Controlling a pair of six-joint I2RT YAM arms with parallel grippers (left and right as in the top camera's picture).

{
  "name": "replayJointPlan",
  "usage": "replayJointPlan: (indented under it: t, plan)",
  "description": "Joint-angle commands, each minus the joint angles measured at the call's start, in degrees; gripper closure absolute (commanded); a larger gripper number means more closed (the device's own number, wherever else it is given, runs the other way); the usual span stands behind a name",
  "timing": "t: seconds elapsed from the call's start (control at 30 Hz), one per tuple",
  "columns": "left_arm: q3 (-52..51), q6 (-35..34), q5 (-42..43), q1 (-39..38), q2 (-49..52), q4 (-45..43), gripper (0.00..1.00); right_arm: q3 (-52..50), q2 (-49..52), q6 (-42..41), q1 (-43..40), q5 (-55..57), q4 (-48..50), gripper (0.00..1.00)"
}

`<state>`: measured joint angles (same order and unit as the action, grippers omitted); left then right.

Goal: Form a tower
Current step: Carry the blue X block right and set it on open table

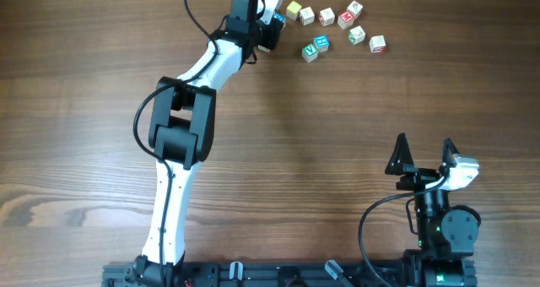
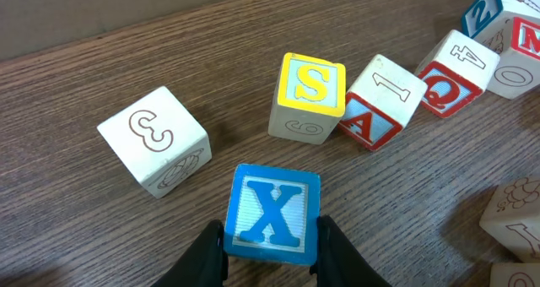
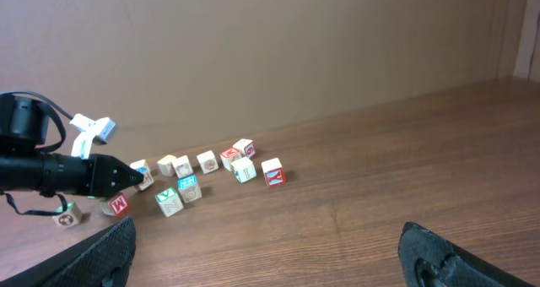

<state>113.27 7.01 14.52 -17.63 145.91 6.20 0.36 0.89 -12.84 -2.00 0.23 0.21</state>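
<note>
The cube with the green V face (image 1: 311,51) is seen on the tabletop (image 1: 337,152) at the far side, on the near edge of a loose cluster of letter cubes, just beside a cube with a blue top (image 1: 321,43). Whether another cube lies under it cannot be told from above or from the right wrist view, where the pair is small. The remaining cubes are scattered singly behind it and to its right, a red-lettered one (image 1: 377,44) lying farthest right.

At the left end of the cluster the left pincer (image 2: 270,232) is clamped on a blue X cube (image 2: 272,213), one dark finger (image 2: 207,253) pressed to each side and the X face turned towards the camera. Whether this cube rests on the wood or is raised cannot be told. Beyond it are shown a white cube marked 3 (image 2: 154,139), a yellow-framed S cube (image 2: 310,93) and, touching the latter, a cube with a red A and a 1 (image 2: 378,101), then a Q cube (image 2: 451,72).

The right pincer (image 1: 424,148) is held over the near right of the tabletop, well apart from the cubes, its fingers spread wide with nothing between them
</note>
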Motion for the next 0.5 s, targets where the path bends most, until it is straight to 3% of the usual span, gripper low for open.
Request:
replayJointPlan:
  t: [0.0, 0.2, 0.47]
  plan:
    - [1.25, 0.22, 0.68, -0.61, -6.05, 0.07, 0.75, -0.07, -0.31, -0.81, -0.22, -0.22, 0.15, 0.0]
    - [1.25, 0.22, 0.66, -2.45, -19.43, 5.81, 0.73, -0.07, -0.31, -0.81, -0.22, -0.2, 0.15, 0.0]
    - [1.22, 0.26, 0.68, -9.18, -28.59, 34.93, 0.78, -0.07, -0.31, -0.83, -0.22, -0.2, 0.17, 0.0]
